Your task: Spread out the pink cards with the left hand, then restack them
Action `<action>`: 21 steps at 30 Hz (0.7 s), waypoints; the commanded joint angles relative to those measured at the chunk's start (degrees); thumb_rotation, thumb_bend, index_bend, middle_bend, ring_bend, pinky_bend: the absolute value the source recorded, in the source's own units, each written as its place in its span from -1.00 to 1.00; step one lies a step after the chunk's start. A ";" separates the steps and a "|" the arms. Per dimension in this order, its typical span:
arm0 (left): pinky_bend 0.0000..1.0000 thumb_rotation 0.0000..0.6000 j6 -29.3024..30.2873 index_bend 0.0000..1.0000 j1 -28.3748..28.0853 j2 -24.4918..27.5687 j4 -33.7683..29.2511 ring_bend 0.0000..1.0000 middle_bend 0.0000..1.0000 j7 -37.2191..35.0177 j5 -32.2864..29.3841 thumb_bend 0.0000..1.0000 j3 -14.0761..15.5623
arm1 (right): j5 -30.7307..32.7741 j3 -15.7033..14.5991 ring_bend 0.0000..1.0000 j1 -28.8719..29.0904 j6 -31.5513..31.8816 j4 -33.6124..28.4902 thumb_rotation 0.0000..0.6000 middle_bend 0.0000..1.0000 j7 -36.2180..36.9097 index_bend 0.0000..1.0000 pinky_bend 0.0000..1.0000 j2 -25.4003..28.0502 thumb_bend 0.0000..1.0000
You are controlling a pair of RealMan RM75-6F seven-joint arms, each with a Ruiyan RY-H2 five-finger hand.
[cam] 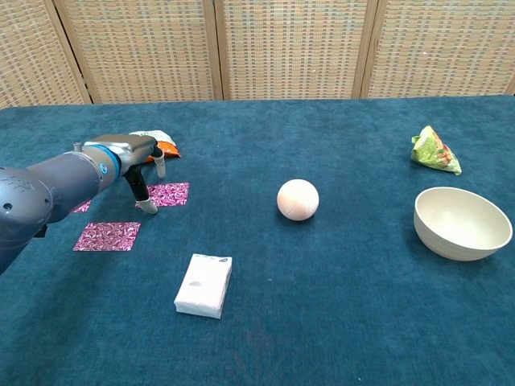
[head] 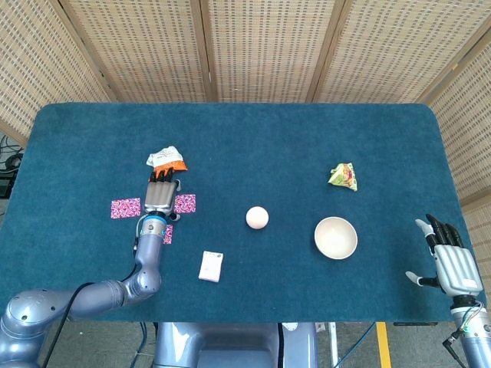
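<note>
- Right now the left robot hand [cam: 137, 161] sits among the spread pink cards [cam: 170, 194], fingertips down at the near edge of the farthest-right card, grasping nothing.
- Cards lie left, right and nearer the robot; the left robot hand is far closer.
- Three cards visible; the right robot hand [head: 451, 261] rests released, well apart.

Blue cloth table [head: 253, 146]: pink cards [cam: 107, 236], snack packet [head: 166, 159], white pack [cam: 203, 285], ball [cam: 298, 199], bowl [cam: 462, 223], green packet [cam: 435, 150].
</note>
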 commanded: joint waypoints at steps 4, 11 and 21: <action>-1.00 1.00 -0.93 -0.33 -0.21 -0.74 1.42 -1.00 -1.00 -0.07 -0.08 -0.66 -0.13 | 0.66 0.16 -1.00 0.16 -0.51 0.35 1.00 -1.00 -0.20 -0.82 -1.00 -0.17 -0.74; -1.00 1.00 -0.92 -0.33 -0.23 -0.77 1.66 -1.00 -1.00 -0.39 0.56 -0.59 -0.40 | 0.66 0.17 -1.00 0.23 -0.59 0.35 1.00 -1.00 -0.25 -0.82 -1.00 -0.19 -0.74; -1.00 1.00 -0.81 -0.31 0.12 -0.95 1.60 -1.00 -1.00 -0.43 0.88 -0.49 -0.29 | 0.55 0.11 -1.00 0.11 -0.33 0.12 1.00 -1.00 -0.31 -0.82 -1.00 -0.10 -0.74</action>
